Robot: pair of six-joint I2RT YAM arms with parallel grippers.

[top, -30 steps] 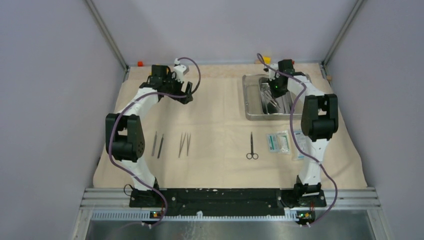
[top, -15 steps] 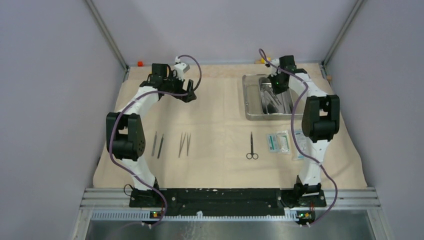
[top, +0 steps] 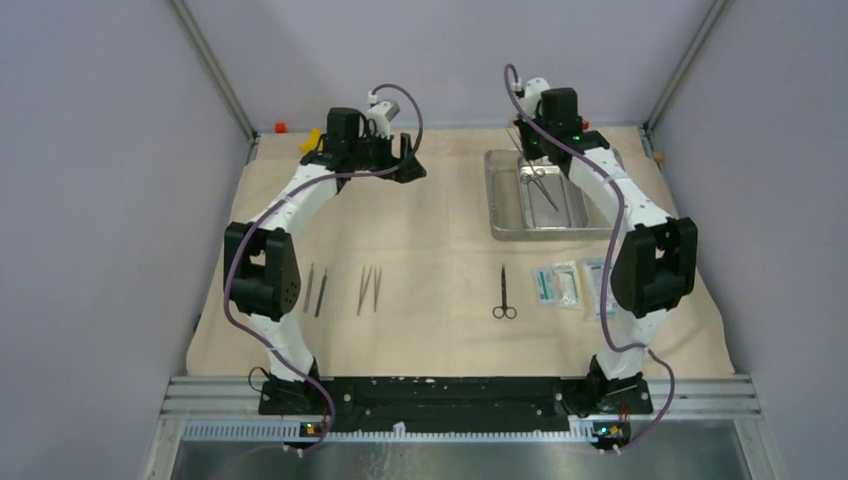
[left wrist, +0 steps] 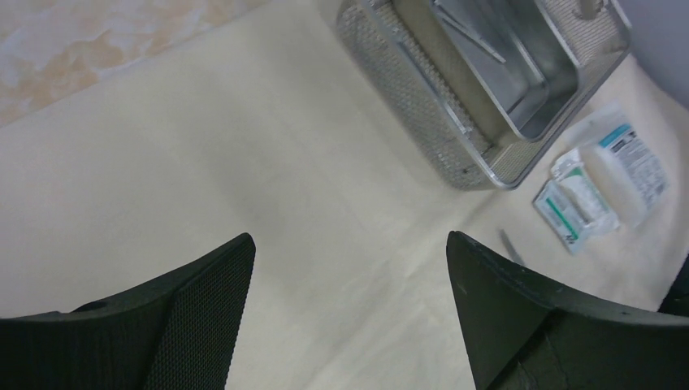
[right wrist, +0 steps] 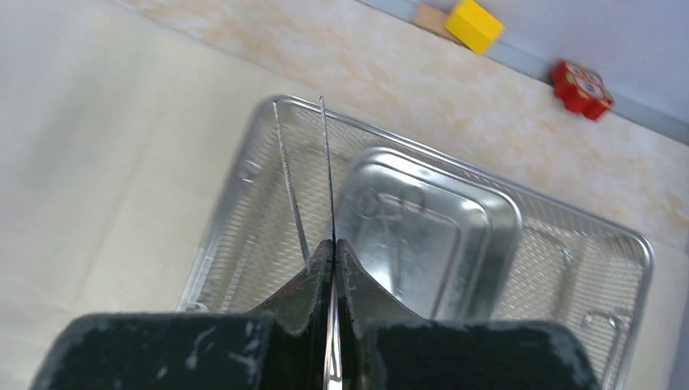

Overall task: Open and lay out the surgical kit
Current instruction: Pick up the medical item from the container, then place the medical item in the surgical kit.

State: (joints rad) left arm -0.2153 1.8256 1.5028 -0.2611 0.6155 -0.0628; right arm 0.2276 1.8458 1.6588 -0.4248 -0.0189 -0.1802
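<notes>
The beige cloth wrap (top: 440, 240) lies spread over the table. The steel tray (top: 497, 205) stands at the back right, a smaller steel pan (right wrist: 431, 236) inside its mesh basket (right wrist: 569, 215). My right gripper (right wrist: 334, 244) is shut on a thin metal instrument (right wrist: 327, 162) and holds it above the tray; it hangs there in the top view (top: 540, 185). My left gripper (left wrist: 349, 240) is open and empty above bare cloth, left of the tray (left wrist: 439, 106). Scissors (top: 504, 292), tweezers (top: 370, 288), forceps (top: 315, 288) and white-and-teal packets (top: 557, 283) lie in a row on the cloth.
A yellow block (right wrist: 474, 24) and a red block (right wrist: 581, 88) sit at the back edge behind the tray. Another yellow block (top: 313, 140) and a red one (top: 281, 127) sit at the back left corner. Grey walls close in both sides.
My right gripper has risen out of the tray with the thin instrument in it. My left gripper has moved right and a little towards the back.
</notes>
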